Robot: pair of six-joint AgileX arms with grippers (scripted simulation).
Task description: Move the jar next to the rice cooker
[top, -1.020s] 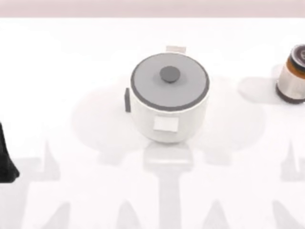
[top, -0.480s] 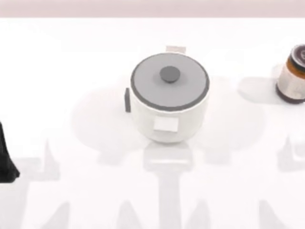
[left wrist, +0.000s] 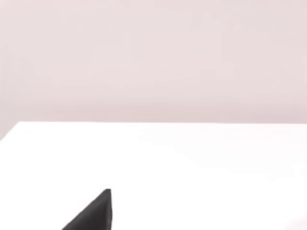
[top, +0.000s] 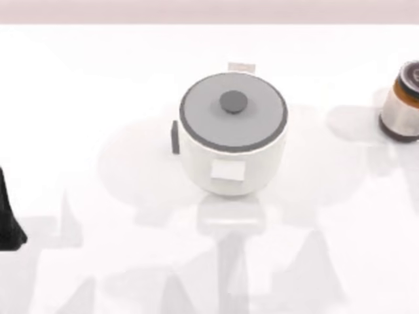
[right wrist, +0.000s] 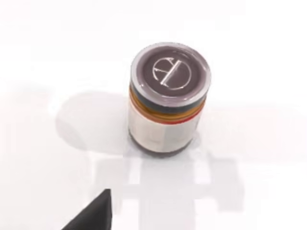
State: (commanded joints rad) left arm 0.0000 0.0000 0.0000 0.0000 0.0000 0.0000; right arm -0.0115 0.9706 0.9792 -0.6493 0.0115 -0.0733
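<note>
The rice cooker (top: 232,134), a white pot with a grey lid and a dark knob, stands mid-table. The jar (top: 400,103) stands upright at the top view's right edge, well apart from the cooker. In the right wrist view the jar (right wrist: 167,103) shows its dark lid, orange band and silvery body. My right gripper (right wrist: 139,223) hovers short of the jar and is open; one dark fingertip (right wrist: 98,213) shows, and nothing is held. My right arm is out of the top view. My left arm (top: 8,219) is parked at the left edge, and its gripper (left wrist: 192,223) is open and empty.
The white table (top: 98,98) runs back to a pinkish wall (top: 209,10). Bare tabletop lies between the cooker and the jar. Soft arm shadows fall across the table's front.
The shadows at the table's front right have shifted towards the left and reach further back. The jar, the cooker and my left arm have not moved.
</note>
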